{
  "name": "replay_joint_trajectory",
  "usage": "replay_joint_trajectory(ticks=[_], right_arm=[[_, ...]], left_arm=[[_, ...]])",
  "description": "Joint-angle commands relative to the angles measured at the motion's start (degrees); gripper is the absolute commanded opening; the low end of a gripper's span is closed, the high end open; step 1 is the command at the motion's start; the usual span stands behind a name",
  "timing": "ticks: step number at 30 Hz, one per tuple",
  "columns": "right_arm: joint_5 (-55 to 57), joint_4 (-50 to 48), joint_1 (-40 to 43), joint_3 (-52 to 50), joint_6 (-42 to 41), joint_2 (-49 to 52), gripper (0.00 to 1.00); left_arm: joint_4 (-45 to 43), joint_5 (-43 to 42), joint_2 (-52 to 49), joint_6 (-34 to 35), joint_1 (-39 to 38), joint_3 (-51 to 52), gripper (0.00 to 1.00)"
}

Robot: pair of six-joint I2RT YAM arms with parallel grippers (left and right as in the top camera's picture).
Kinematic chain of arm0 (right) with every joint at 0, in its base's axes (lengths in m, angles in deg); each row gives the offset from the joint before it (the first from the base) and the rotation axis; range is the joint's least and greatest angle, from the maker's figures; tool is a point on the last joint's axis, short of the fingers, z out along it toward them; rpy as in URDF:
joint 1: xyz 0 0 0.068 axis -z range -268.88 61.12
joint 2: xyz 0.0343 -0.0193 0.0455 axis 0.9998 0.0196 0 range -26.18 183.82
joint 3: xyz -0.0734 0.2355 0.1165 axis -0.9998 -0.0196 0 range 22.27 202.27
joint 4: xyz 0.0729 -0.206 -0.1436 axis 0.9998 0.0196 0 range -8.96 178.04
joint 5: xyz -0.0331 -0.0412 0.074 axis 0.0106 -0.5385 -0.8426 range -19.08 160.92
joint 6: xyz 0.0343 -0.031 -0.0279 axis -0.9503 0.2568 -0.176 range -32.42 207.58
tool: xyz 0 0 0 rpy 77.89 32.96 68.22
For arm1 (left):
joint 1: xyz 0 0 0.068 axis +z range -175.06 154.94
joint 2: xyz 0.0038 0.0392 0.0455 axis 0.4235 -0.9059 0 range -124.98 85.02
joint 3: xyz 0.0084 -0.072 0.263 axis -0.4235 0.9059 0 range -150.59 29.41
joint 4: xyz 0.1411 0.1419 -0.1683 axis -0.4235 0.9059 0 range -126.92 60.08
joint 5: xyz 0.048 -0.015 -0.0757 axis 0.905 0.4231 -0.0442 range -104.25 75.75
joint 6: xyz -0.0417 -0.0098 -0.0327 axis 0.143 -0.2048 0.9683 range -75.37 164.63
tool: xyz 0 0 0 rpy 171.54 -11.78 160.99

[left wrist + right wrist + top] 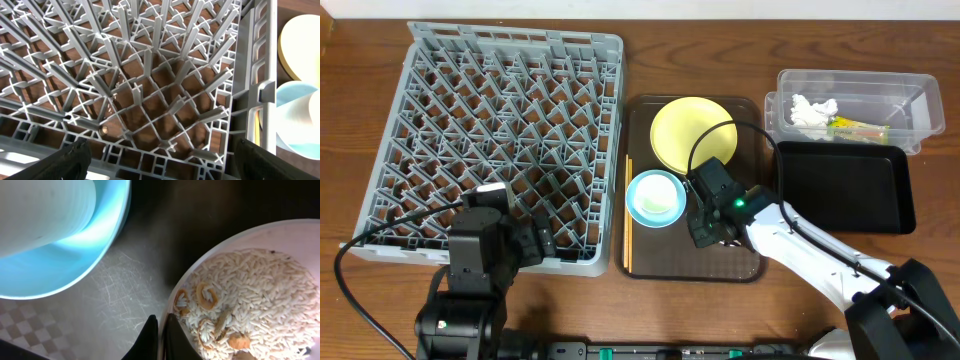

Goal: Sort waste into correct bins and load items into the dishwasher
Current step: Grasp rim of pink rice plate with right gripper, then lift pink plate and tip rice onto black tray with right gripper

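Note:
My right gripper [160, 340] is shut on the rim of the cream-white bowl [240, 235], which holds rice-like food scraps [260, 295]. In the overhead view that gripper [712, 225] sits over the brown tray and hides the bowl. The light-blue bowl [655, 197] stands beside it with the cream cup [45, 210] inside. The yellow plate [692, 133] lies behind. Chopsticks [628, 215] lie along the tray's left edge. My left gripper [165, 165] is open and empty over the front right corner of the grey dish rack [500, 140].
The brown serving tray [745, 265] holds the dishes. The clear tub [920, 105] at the back right holds a white tissue [813, 108] and the wrapper [855, 128]. The black tray [840, 185] lies in front of the tub.

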Motion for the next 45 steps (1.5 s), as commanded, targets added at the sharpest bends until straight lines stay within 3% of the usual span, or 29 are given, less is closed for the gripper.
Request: replay_joint_trajectory(ticks=[1,8,19,29,45], right_arm=[[-1.0,1.7,-0.6,3.3,-0.4,-1.9,0.01],[-1.6,8.0,6.3,12.9,-0.4,-6.7,0.01],[-19.5,8.2,32.7,14.6,0.7,-8.9,0.01],[-45.2,6.5,52.3,11.5,6.0,-0.6,0.01],[-75.0,2.6,68.9,11.5,9.7,11.7,0.01]], left_arm=[[0.2,0.3,0.0,-0.8,0.2,-1.5,0.92],[0.2,0.3,0.0,-0.8,0.2,-1.5,0.91],[0.2,0.3,0.0,-0.8,0.2,-1.5,0.91],[0.2,0.3,0.0,-0.8,0.2,-1.5,0.91],[0.2,0.3,0.0,-0.8,0.2,-1.5,0.91]])
